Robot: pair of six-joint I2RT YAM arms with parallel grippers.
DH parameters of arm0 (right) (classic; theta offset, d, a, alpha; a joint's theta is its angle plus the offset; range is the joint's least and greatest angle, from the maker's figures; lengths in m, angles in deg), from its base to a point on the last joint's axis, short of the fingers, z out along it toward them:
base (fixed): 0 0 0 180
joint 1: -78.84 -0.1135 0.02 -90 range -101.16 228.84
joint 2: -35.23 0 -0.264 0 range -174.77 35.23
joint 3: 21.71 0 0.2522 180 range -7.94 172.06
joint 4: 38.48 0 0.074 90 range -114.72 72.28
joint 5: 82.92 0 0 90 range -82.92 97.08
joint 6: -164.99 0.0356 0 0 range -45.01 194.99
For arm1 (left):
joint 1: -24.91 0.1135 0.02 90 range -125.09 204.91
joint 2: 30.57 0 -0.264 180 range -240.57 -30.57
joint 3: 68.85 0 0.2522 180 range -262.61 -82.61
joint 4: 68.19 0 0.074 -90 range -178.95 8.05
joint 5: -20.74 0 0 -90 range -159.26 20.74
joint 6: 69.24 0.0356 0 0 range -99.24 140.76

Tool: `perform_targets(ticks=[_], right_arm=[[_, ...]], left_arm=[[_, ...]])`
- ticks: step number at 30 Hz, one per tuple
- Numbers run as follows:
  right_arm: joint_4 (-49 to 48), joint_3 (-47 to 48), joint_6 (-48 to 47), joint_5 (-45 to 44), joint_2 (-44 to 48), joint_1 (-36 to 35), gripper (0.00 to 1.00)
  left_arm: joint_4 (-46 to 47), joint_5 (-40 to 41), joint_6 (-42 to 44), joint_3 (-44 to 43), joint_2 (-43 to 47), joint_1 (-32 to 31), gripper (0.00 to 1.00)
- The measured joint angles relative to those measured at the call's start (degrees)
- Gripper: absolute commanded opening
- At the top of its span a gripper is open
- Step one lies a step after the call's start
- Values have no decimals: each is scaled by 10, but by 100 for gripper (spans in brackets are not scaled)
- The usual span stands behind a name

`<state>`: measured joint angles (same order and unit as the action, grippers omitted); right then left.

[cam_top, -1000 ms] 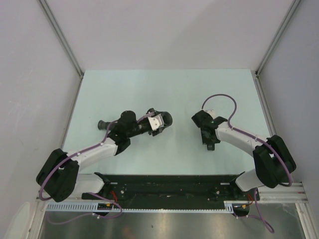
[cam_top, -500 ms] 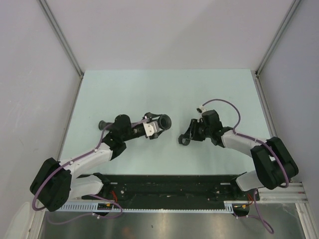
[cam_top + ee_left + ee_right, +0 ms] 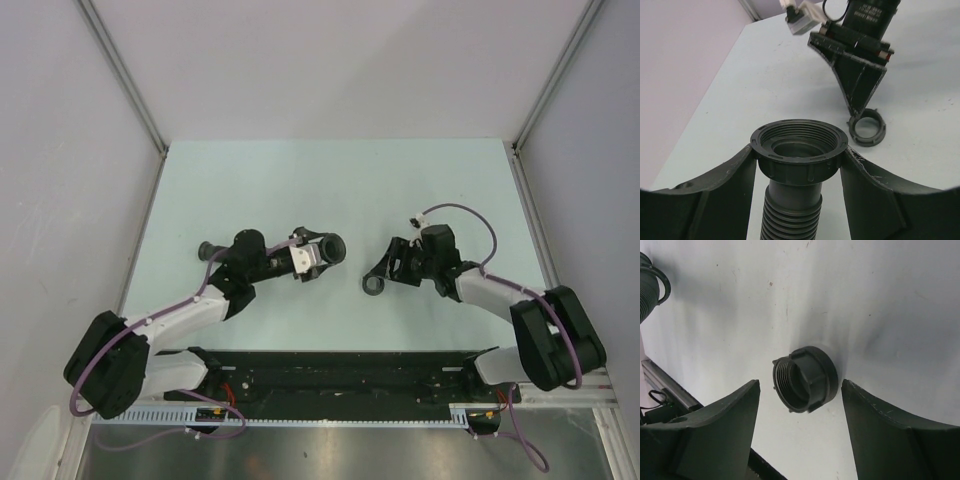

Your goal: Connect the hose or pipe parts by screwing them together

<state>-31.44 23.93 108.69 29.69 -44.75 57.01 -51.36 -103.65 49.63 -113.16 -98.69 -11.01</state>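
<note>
On the table point(image 3: 300, 180), right gripper point(image 3: 801, 385) gapes astride ring nut point(image 3: 805, 379); left gripper point(image 3: 799, 167) clamps tube point(image 3: 798, 150). Lopsided closing could flick it away.

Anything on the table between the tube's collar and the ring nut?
Nothing: bare table separates the collared tube from the ring nut, clearest in the left wrist view.

Showing dark grey-black along the tube point(image 3: 795, 172), ribbed in close rings; showing the same on the ring nut point(image 3: 805, 379), ridged round its rim. Glowing pale mint across the desk point(image 3: 330, 180). Running purple along the cables point(image 3: 455, 207).
</note>
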Motion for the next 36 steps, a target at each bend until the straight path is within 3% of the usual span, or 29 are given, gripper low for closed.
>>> perform_targets(ticks=[10,18,36], right_arm=[[156,85,-100,-126,73,-45,76],[248,176,-186,-182,7,-120,77],[330,222,-224,-213,-84,-149,73]], left_arm=[[-53,46,71,-8,35,-6,0],[-124,64,100,-27,59,-9,0],[-151,66,56,-27,67,-10,0]])
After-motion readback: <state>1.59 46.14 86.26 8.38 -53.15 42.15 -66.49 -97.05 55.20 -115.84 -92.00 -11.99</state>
